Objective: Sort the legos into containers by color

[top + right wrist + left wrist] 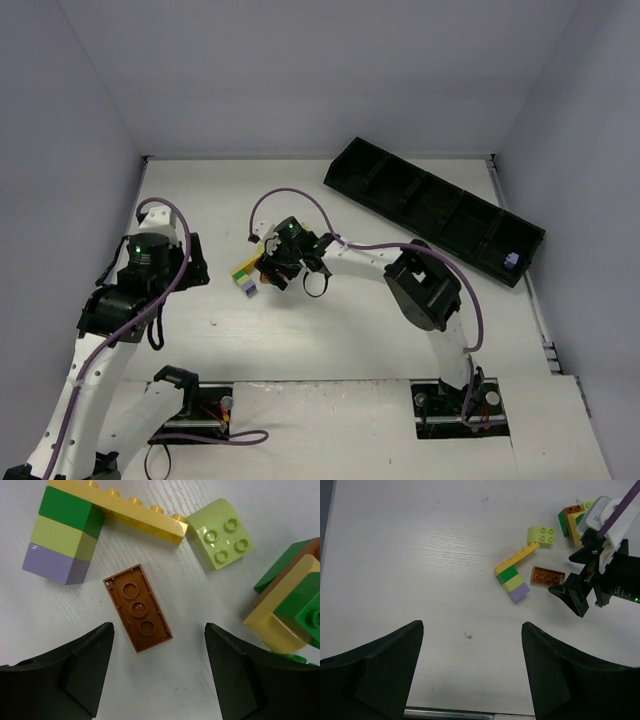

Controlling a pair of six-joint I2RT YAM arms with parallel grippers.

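Observation:
Several legos lie in a loose group left of the table's middle (pixel 246 277). In the right wrist view an orange-brown plate (pixel 137 607) lies upside down. Behind it a long yellow brick (pixel 125 512) tops a stack of dark green (pixel 67 510), lime (pixel 60 537) and lilac (pixel 52 565). A lime brick (pixel 220 535) and a green, brown and yellow cluster (pixel 290 600) lie to the right. My right gripper (pixel 159 630) is open, low over the table, with the plate's near end between its fingertips. My left gripper (pixel 472 626) is open and empty, well left of the legos (pixel 513 583).
A long black tray with several compartments (pixel 430 205) lies slanted at the back right. One lilac brick (pixel 512 260) sits in its right end compartment. Grey walls close in the table on the left, back and right.

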